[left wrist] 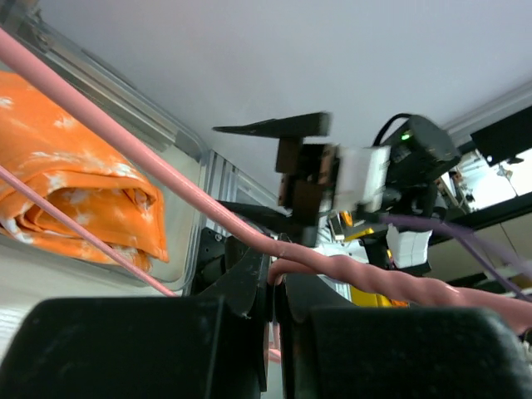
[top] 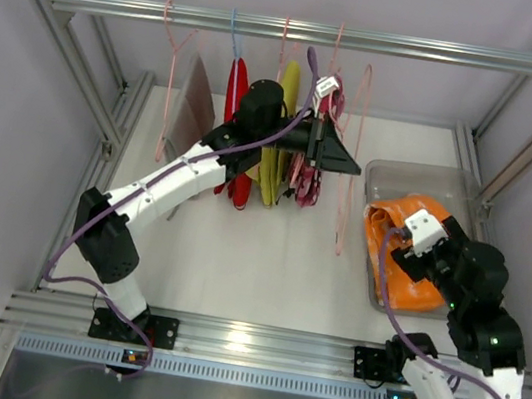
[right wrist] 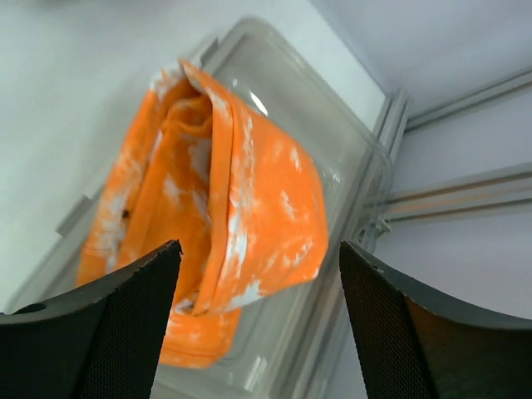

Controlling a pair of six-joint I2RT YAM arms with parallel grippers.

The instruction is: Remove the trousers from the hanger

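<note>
Presently the left end effector (left wrist: 273, 287) is reaching up to the far metal rail (top: 322, 34). Its fingers are closing almost together on a pink wire hanger (left wrist: 166, 179), which is passing between their tips.

The pink camouflage cloth trousers (top: 305, 183) are hanging from the rail just beside and below this end effector, in a row of other garments. Their long axis is running straight down from the hanger toward the table (top: 257, 259).

The orange, white-blotched cloth trousers (right wrist: 249, 191) are lying folded in the clear plastic bin (right wrist: 349, 141) at the right. The right end effector (right wrist: 259, 249) is hovering over them with its fingers spread wide, holding nothing.

Judgement: the orange pair is still being worked on. The camouflage pair is awaiting removal, and the left arm is much the nearer to it, the right arm standing well apart on the near right.
</note>
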